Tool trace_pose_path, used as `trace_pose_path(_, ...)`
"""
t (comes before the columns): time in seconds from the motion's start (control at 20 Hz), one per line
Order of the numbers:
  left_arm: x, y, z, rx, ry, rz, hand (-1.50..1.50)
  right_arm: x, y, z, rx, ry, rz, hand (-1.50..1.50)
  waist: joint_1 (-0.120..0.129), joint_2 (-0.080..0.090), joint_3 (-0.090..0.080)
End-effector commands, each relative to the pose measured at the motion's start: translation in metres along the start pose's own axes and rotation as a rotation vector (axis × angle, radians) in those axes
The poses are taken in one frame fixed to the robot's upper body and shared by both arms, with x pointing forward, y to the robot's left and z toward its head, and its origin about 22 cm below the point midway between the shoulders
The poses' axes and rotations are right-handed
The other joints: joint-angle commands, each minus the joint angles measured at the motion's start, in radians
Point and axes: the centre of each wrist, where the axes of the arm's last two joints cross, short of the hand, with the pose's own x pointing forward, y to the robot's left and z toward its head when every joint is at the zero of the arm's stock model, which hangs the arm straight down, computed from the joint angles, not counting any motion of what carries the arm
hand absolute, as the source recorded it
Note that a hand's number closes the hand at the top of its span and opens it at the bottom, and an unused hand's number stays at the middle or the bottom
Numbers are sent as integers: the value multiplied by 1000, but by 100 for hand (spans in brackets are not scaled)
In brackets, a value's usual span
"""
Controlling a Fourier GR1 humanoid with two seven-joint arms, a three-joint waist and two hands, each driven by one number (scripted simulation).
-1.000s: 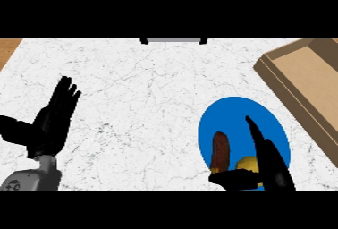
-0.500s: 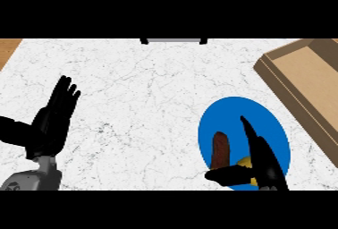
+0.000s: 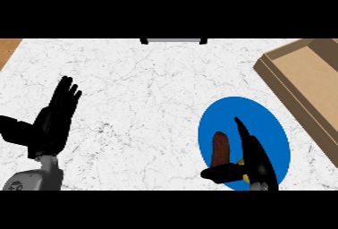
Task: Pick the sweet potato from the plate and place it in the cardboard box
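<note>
A reddish-brown sweet potato (image 3: 220,147) lies lengthwise on the blue plate (image 3: 253,115) at the lower right of the counter. My right hand (image 3: 254,157) hangs over the plate just right of the potato, fingers straight and pointing away, thumb (image 3: 221,171) reaching across below the potato's near end. The hand is open and holds nothing. A bit of yellow (image 3: 243,178) shows under the palm. The cardboard box (image 3: 310,85) stands at the right edge, open at the top, partly cut off by the view. My left hand (image 3: 51,120) rests open at the left, fingers up.
The white marble counter (image 3: 145,98) spreads between the two hands. A dark and grey object (image 3: 173,40) sits at the far edge in the middle. A strip of wood (image 3: 8,50) shows at the upper left corner.
My right hand has slid left over the plate, closing in on the sweet potato and covering most of the yellow thing. The left hand has not moved.
</note>
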Motion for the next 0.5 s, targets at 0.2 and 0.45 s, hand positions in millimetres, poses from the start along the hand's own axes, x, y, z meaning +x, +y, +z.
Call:
trace_pose_path(0.2,0,-5,15,0,22,6,0,-6,21,-4,-12,-1,23,150,1,0,0)
trace_pose_path(0.45,12,19,5,10,8,-7,0,-14,-4,-1,-44,-78,134,150,0,-1,0)
